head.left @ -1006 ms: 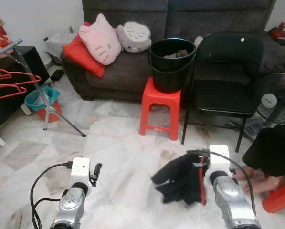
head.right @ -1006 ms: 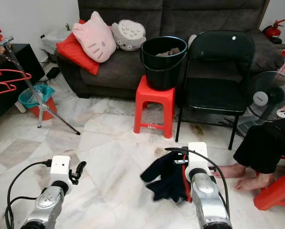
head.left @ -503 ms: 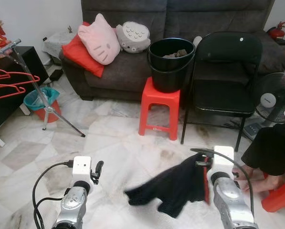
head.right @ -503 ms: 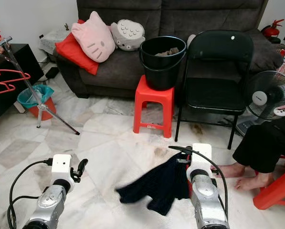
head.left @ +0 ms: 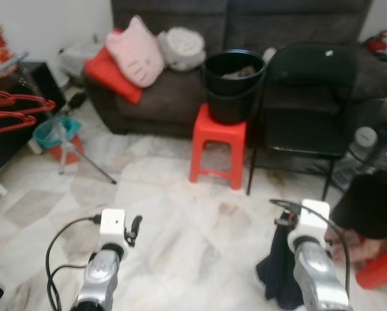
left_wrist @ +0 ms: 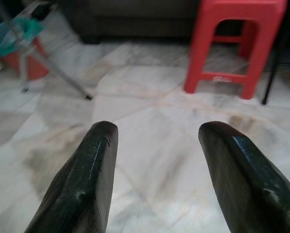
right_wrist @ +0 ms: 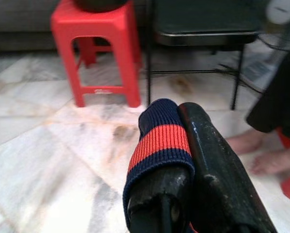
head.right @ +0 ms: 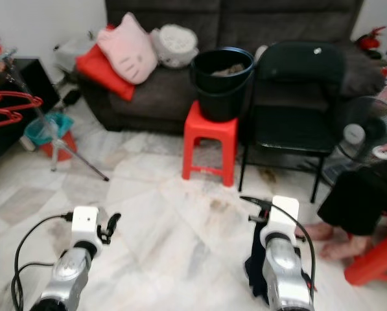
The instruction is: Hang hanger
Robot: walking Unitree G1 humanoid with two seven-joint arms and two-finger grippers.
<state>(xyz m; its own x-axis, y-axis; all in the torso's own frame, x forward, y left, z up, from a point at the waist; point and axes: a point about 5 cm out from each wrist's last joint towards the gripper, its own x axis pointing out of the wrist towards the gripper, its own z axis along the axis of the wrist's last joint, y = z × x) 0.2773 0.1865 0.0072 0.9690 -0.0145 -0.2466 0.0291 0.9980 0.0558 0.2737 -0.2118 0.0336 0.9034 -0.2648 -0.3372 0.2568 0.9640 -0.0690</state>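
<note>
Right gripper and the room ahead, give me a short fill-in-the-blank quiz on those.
1. The right gripper is shut on a navy garment with a ____ stripe.
2. The black bucket stands on a red ____.
3. The left gripper's jaws stand ____.

Missing words: red; stool; open

Two silver arms, each with a white box at the wrist and a looping black cable. The left pincer (left_wrist: pixel 154 179) has two long, glossy black fingers (left_wrist: pixel 84 184) with rounded tips; the right pincer (right_wrist: pixel 183 145) has the same black, scuffed fingers.
</note>
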